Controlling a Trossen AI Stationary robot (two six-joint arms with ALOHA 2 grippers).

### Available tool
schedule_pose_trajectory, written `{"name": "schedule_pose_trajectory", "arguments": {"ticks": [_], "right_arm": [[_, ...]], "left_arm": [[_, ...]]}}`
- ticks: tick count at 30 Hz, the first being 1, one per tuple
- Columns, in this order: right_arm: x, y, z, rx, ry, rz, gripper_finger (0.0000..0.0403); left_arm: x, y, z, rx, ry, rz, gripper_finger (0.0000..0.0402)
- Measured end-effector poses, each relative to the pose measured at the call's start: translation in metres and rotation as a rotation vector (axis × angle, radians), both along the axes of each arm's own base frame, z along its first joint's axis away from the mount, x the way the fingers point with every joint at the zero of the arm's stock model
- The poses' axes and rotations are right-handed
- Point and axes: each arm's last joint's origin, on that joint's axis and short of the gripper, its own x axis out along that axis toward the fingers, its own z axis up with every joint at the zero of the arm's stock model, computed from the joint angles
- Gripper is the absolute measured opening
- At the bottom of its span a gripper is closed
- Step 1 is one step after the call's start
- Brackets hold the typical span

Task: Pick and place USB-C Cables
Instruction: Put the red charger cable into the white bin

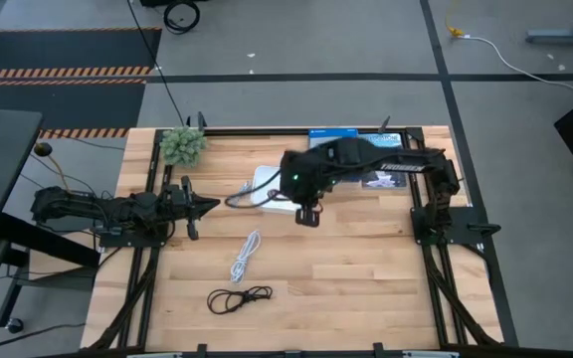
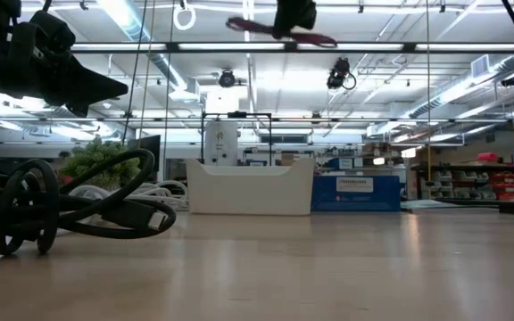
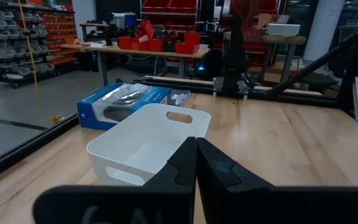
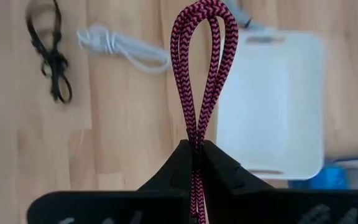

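My right gripper (image 1: 306,214) is shut on a dark red braided cable (image 4: 201,74) and holds it high over the table beside the white tray (image 1: 267,179); the cable also shows at the top of the low view (image 2: 266,28). A white cable (image 1: 245,257) and a black cable (image 1: 239,298) lie coiled flat on the wood nearer the front edge. My left gripper (image 1: 202,207) is shut and empty, hovering at the table's left and pointing toward the tray (image 3: 148,140). A grey cable lies at the tray's left side. My right gripper pinches the doubled strands of the dark red cable (image 4: 196,134) between its two fingers, which point down from above. A long narrow loop (image 4: 207,15) sticks out past the fingertips. The cable is lifted clear of the table and the tray.
A blue box (image 1: 331,134) and a flat packet (image 1: 386,179) lie at the far edge behind the tray. A green plant (image 1: 182,146) stands at the far left corner. Black frame rails run along the table's sides. Bare wood lies right of the loose cables.
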Motion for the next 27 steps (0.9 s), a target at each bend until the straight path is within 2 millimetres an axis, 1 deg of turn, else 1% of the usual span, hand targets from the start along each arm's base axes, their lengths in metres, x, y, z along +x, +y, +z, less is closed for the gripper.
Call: {"name": "schedule_pose_trajectory", "arguments": {"ticks": [8, 12, 14, 16, 21, 27], "right_arm": [[-0.013, -0.008, 0.056, -0.004, -0.196, -0.016, 0.002], [-0.024, -0.012, 0.073, 0.002, -0.297, -0.031, 0.002], [-0.033, -0.014, 0.084, 0.002, -0.336, -0.042, 0.002], [-0.041, -0.016, 0.091, 0.0, -0.357, -0.052, 0.002], [-0.053, -0.023, 0.1, -0.036, -0.385, -0.083, 0.002], [-0.054, -0.026, 0.103, -0.047, -0.406, -0.088, 0.002]], "left_arm": [[0.0, 0.0, 0.0, 0.0, 0.0, 0.001, 0.0013], [0.0, 0.0, 0.0, 0.0, 0.0, 0.0, 0.0014], [0.0, 0.0, 0.0, 0.0, 0.0, 0.0, 0.0013], [0.0, 0.0, 0.0, 0.0, 0.0, 0.0, 0.0014], [0.0, 0.0, 0.0, 0.0, 0.0, 0.0, 0.0014], [0.0, 0.0, 0.0, 0.0, 0.001, 0.0, 0.0013]]}}
